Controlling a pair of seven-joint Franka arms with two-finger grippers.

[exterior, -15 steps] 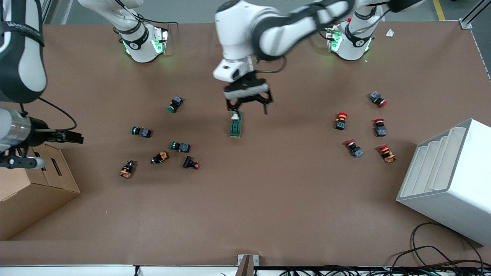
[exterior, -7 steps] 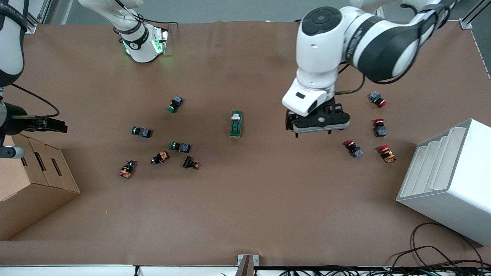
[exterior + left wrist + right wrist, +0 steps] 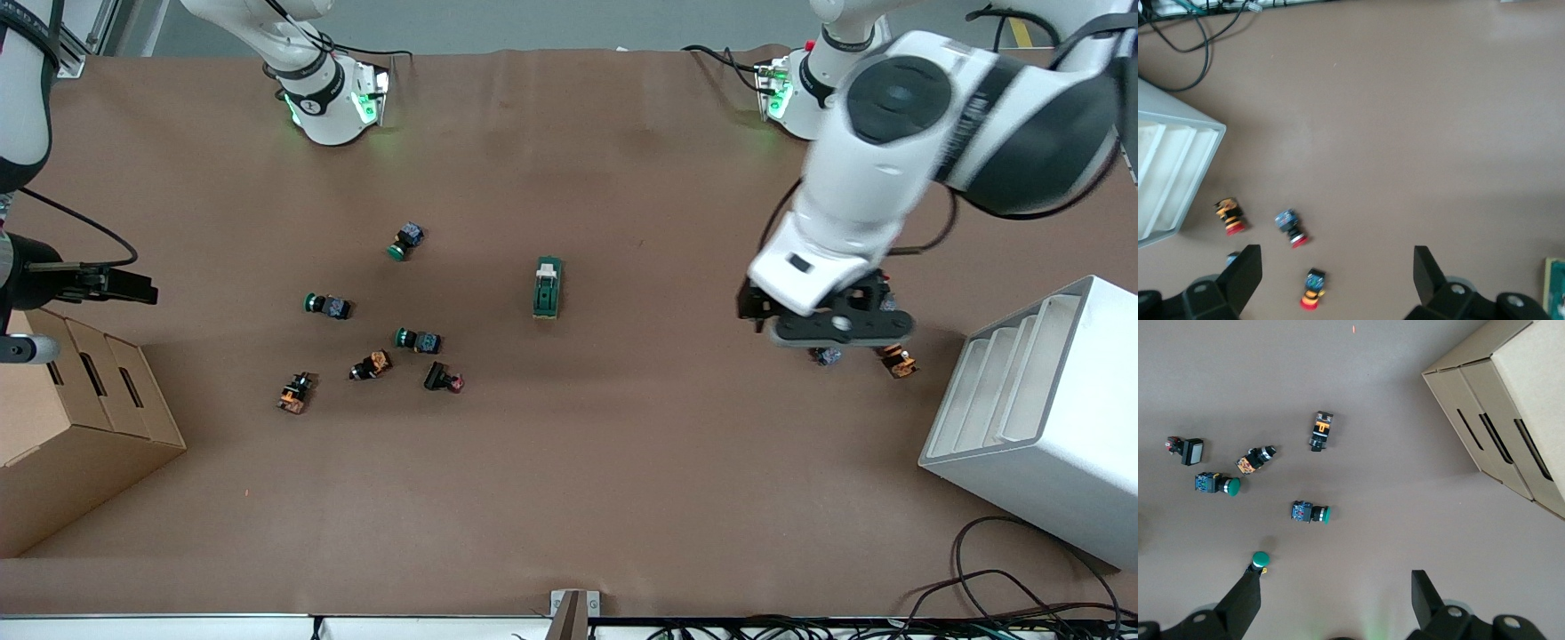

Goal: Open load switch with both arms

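The load switch, a dark green oblong block with a white lever on top, lies alone near the middle of the table. Only its green edge shows in the left wrist view. My left gripper hangs well away from it, over a group of red push buttons toward the left arm's end. It is open and holds nothing; a red-capped button lies on the table below the gap. My right gripper is up over the cardboard box edge at the right arm's end, open and empty.
Green and orange push buttons are scattered between the switch and the right arm's end. Red buttons lie under the left arm. A cardboard box and a white stepped bin stand at the table's two ends. Cables lie by the bin.
The left gripper has swung from just over the load switch toward the left arm's end, now over the red buttons. The right gripper rose slightly and then held still. The switch has not moved.
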